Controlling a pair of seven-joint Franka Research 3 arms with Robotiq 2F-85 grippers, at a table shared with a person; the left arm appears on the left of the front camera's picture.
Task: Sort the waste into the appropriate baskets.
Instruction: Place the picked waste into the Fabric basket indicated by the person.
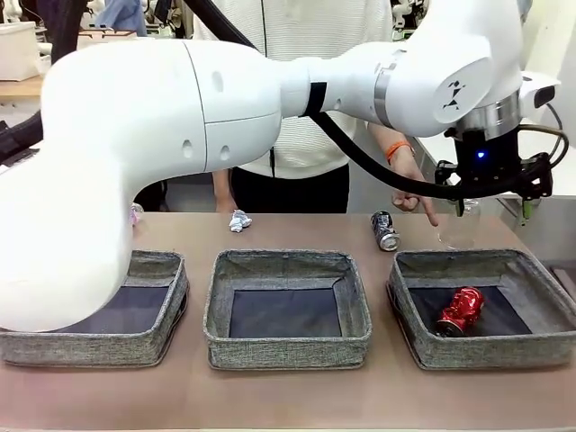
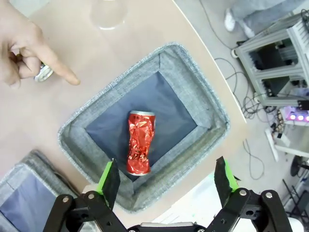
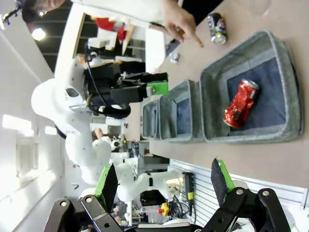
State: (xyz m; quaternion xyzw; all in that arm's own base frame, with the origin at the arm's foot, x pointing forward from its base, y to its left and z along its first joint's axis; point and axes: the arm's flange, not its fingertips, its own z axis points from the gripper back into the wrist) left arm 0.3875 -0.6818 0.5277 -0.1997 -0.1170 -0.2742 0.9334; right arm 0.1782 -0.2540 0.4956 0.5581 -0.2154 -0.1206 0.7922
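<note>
Left pincer is hanging wide open and empty right above the grey woven fabric basket at the right end of the worktop, its green pads spread well apart with nothing between them. Down on that basket's dark flat bottom the crushed red can is lying on its side, clear of the fingers. Over to the right pincer: it is gaping too, released and gripping nothing, looking across at the same basket. Behind that basket, toward the far edge, a person's hand is pointing one finger down, just beside the dark printed can sitting on the worktop. A clear plastic bottle is sitting near that far edge too. A crumpled white paper ball is lying by the far edge, behind the middle basket, and the left basket is sitting along the near edge with the other two.
</note>
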